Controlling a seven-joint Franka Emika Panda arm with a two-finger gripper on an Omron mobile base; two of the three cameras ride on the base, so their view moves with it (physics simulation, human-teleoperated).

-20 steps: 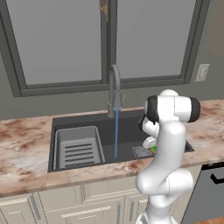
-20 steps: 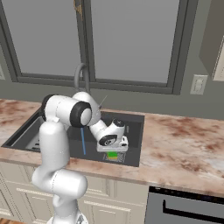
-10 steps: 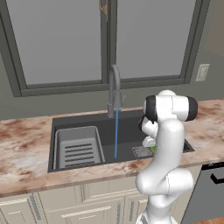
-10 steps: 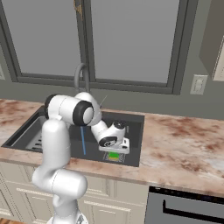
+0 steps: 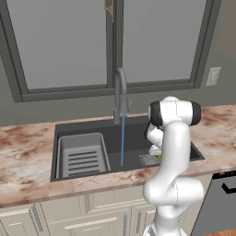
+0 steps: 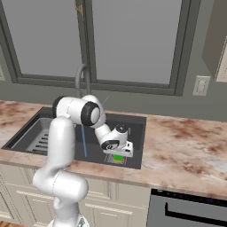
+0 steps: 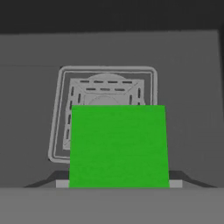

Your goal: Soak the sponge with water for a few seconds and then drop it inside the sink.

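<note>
Gripper (image 6: 118, 156) low inside the sink (image 6: 135, 122), at its right end, jaws clamped on the sponge (image 6: 118, 158) — bright green block held between the fingers. From the hand view, sponge (image 7: 118, 146) broad and green at the bottom centre, above the square metal drain grate (image 7: 104, 89), partly covering it; dark basin floor of the sink (image 7: 188, 109) all around. In the left base view, just a sliver of green (image 5: 159, 157) beside the white arm, next to the drain grate (image 5: 148, 160) on the sink (image 5: 92, 126) floor.

Water (image 5: 122, 140) falling as a thin blue stream from the gooseneck faucet (image 5: 120, 94) to the basin floor, left of the sponge and apart from it — no contact between stream and sponge. Same stream (image 6: 84, 140) seen from the right base view, behind the arm's elbow, below the faucet (image 6: 81, 80).

Slotted grey rack (image 5: 84, 154) in the left half of the basin. Marbled countertop (image 6: 186, 146) around the sink, window (image 5: 110, 44) behind, wall outlet (image 6: 201, 85) to the right.
</note>
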